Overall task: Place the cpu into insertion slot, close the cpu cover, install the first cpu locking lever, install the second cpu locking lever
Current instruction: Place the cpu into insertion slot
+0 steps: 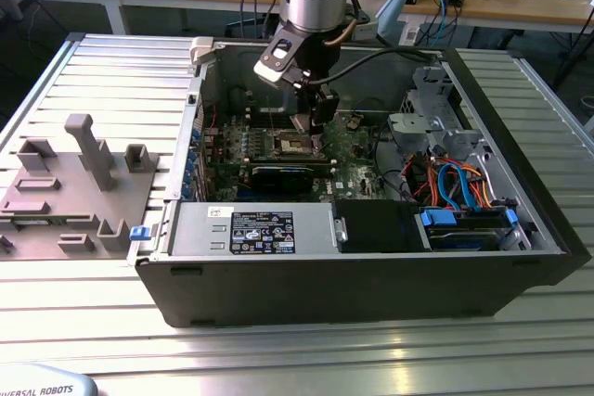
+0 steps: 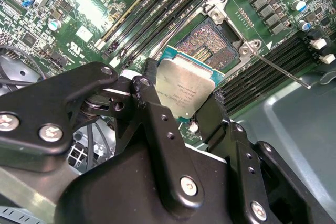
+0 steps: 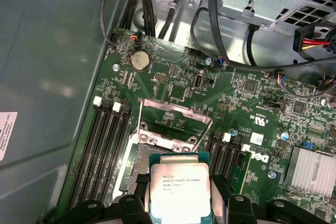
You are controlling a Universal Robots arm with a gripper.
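Note:
My gripper is shut on the cpu, a flat square chip with a dull silver top and green edge, held by two opposite sides. In both wrist views the cpu hangs just above the insertion slot, partly overlapping it, and the slot's pin field is bare. The cpu cover, a silvery frame, stands swung up on the slot's far side. A thin locking lever sticks out loose beside the slot. In the exterior view the gripper reaches down into the open computer case over the slot.
Black memory slots flank the socket on both sides. Cable bundles and a metal drive cage lie beyond the board. A silver heatsink sits to one side. The case walls enclose the work area. Grey fixtures stand on the exterior view's left.

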